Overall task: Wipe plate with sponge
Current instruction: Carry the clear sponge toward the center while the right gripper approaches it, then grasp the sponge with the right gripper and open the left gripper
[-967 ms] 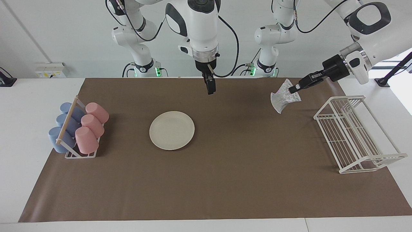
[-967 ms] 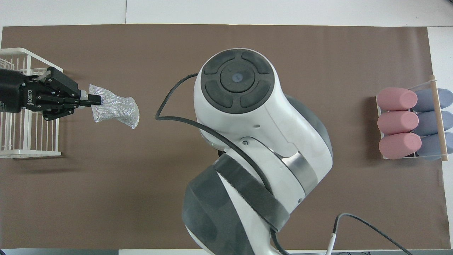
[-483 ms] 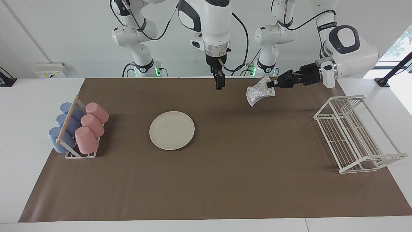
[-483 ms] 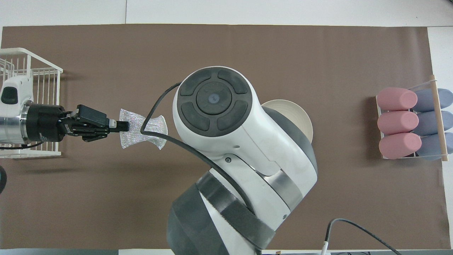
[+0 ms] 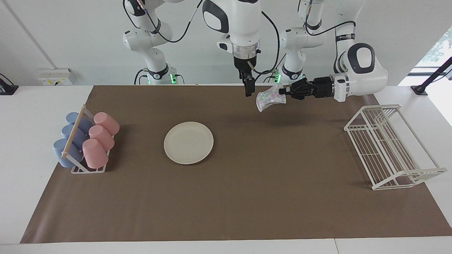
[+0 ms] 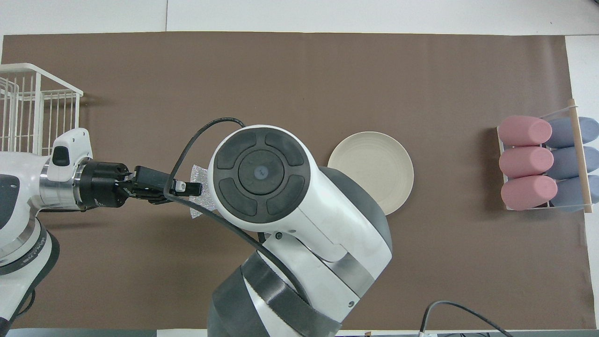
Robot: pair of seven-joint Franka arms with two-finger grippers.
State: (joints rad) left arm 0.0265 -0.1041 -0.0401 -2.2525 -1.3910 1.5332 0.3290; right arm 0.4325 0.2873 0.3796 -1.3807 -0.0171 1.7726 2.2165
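The cream-white plate (image 5: 188, 142) lies flat on the brown mat, toward the right arm's end of the table; in the overhead view the plate (image 6: 374, 161) is partly covered by the right arm. My left gripper (image 5: 282, 92) is shut on the silvery mesh sponge (image 5: 268, 98) and holds it in the air over the mat, well apart from the plate. In the overhead view the left gripper (image 6: 193, 188) and a bit of the sponge (image 6: 198, 172) show beside the right arm. My right gripper (image 5: 249, 89) hangs pointing down, close beside the sponge.
A white wire rack (image 5: 388, 144) stands at the left arm's end of the mat; it also shows in the overhead view (image 6: 32, 107). A rack of pink and blue cups (image 5: 84, 141) stands at the right arm's end.
My left gripper has carried the sponge from near the wire rack toward the table's middle. My right gripper has moved toward it, off the plate in the overhead view; the two now meet.
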